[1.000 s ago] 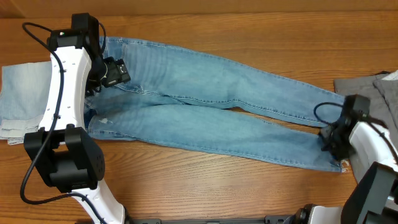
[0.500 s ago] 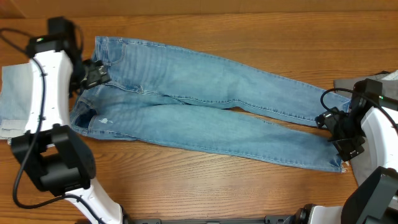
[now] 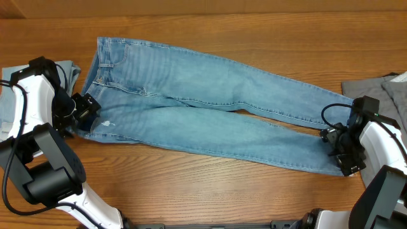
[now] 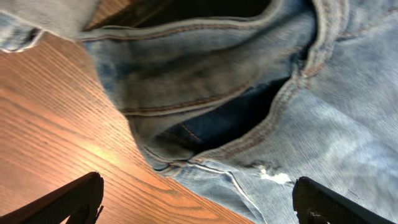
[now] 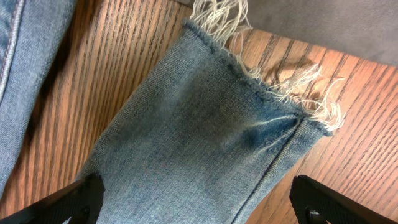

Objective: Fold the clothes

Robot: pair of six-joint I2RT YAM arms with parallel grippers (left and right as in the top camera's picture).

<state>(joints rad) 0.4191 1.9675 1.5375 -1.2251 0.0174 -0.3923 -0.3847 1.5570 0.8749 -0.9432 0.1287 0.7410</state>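
The jeans (image 3: 210,102) lie spread flat across the wooden worktop (image 3: 210,194), waist toward the left arm and both legs running side by side toward the right. A pile of paler denim (image 3: 6,111) sits at the left edge and grey trousers (image 3: 381,89) at the right edge. Both arms are empty. The left gripper (image 3: 84,109) hovers with its jaws wide apart at the near corner of the waist. The right gripper (image 3: 340,152) hangs with its jaws equally spread just over the frayed hem (image 5: 267,93) of the nearer leg. Denim like this probably behaves as a limp but fairly weighty cloth: it should drape and sag between two holds, and drag on the wood grain rather than slide freely. It is not fragile. The thick stitched waistband (image 4: 205,152) and the side seams look the stiffest parts, so they seem the surest places to pinch, taking both layers together. At the hem, a hold set a little inside the edge on solid cloth would likely be safer than the loose white threads, which could slip out of the jaws.
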